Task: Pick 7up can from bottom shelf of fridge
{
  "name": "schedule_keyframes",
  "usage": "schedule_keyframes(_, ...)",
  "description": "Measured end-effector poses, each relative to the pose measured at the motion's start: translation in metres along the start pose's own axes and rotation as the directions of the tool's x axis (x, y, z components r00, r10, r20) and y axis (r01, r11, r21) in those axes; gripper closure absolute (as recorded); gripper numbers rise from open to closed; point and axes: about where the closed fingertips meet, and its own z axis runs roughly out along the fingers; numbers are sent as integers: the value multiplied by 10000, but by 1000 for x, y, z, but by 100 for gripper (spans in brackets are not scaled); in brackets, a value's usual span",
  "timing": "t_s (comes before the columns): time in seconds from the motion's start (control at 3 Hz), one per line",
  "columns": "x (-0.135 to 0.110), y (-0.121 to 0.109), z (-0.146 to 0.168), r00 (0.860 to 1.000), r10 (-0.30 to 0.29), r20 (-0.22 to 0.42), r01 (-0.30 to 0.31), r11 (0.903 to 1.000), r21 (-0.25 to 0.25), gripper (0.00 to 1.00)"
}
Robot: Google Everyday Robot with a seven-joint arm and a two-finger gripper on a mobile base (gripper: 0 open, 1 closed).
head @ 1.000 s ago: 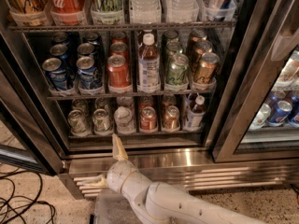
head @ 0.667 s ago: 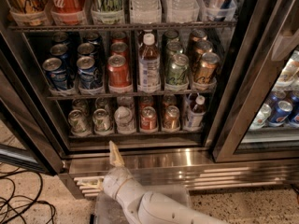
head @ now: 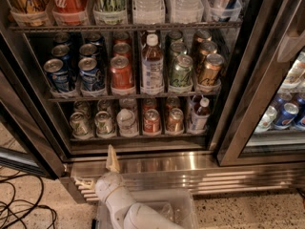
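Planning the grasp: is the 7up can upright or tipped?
Upright: the 7up can stands on the bottom shelf, silver top up. The end effector is below, at the fridge base.

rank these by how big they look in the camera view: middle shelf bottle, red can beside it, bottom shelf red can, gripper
1. bottle
2. middle red can
3. bottom red can and the gripper, down by the fridge base: about alike, and the gripper sits nearer the camera, so unranked
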Motion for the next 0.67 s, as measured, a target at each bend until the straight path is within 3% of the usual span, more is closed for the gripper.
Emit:
schedule_keyframes(0.33, 8, -12, 9, 10000, -41, -1, 41, 9943, 1065, 13)
schedule_keyframes(0.67, 9, -21, 14, 9999, -96, 136, 70, 9846, 1750, 18)
